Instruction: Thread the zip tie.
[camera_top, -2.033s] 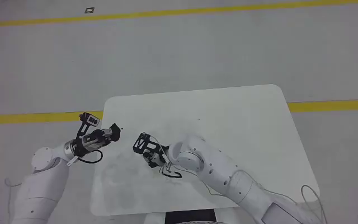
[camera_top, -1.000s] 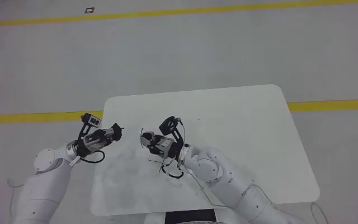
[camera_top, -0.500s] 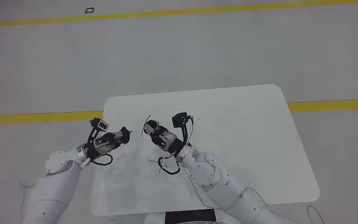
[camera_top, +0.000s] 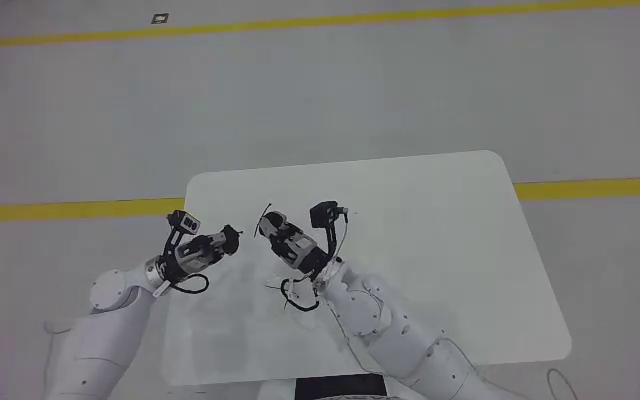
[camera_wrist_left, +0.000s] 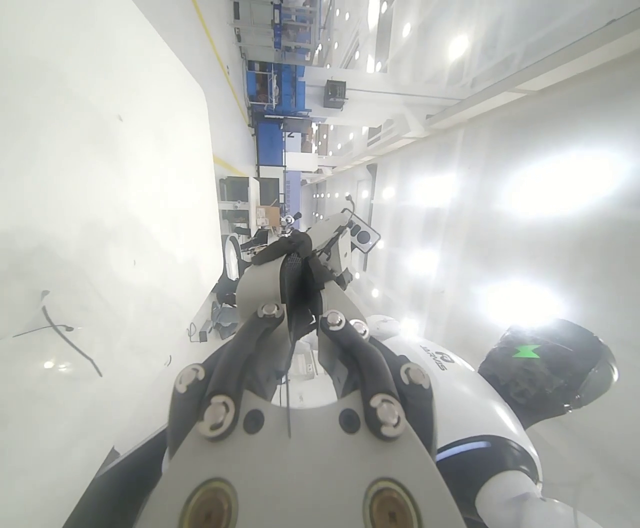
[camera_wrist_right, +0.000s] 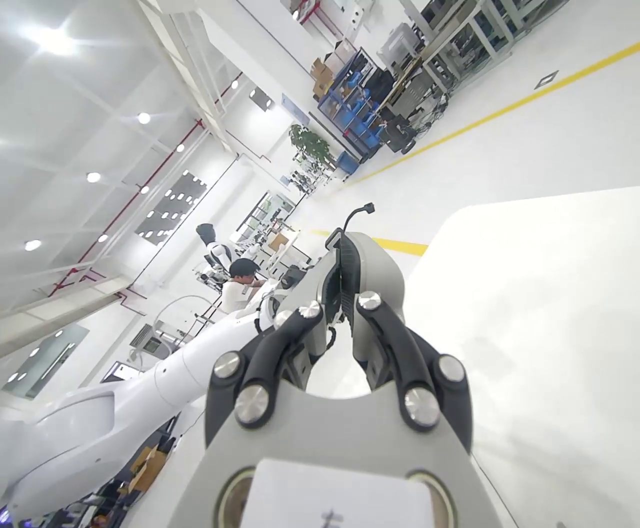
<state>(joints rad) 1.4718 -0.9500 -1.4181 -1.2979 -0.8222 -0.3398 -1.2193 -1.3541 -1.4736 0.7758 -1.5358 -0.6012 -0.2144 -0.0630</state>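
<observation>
Closing the gap slowly: the right gripper (camera_top: 271, 226) has come up off the table (camera_top: 430, 200) and swung round toward the left gripper (camera_wrist_left: 299, 256), which has itself pushed in over the table's left edge. Two seconds back they were well apart, with the right one low, nearer the front edge. Now both hang raised, near each other just inside the left edge, not touching.

Right fingers are pressed together on the zip tie (camera_wrist_right: 367, 207), and one end curls out past the tips with a small head showing. Left fingers are pinched together too, with a thin black strip (camera_wrist_left: 289, 395) trapped between them and trailing back toward the wrist. Can't tell if that is the same tie's other end or a second tie. Loose black strands (camera_wrist_left: 75, 346) lie on the table, nearer the front edge than the grippers.

My read: pickup is done and this is the line-up step, nothing threaded yet. Next, tip and head must meet nose to nose. The strip looks thin and floppy, so it could easily miss the slot or slip in the grip.
</observation>
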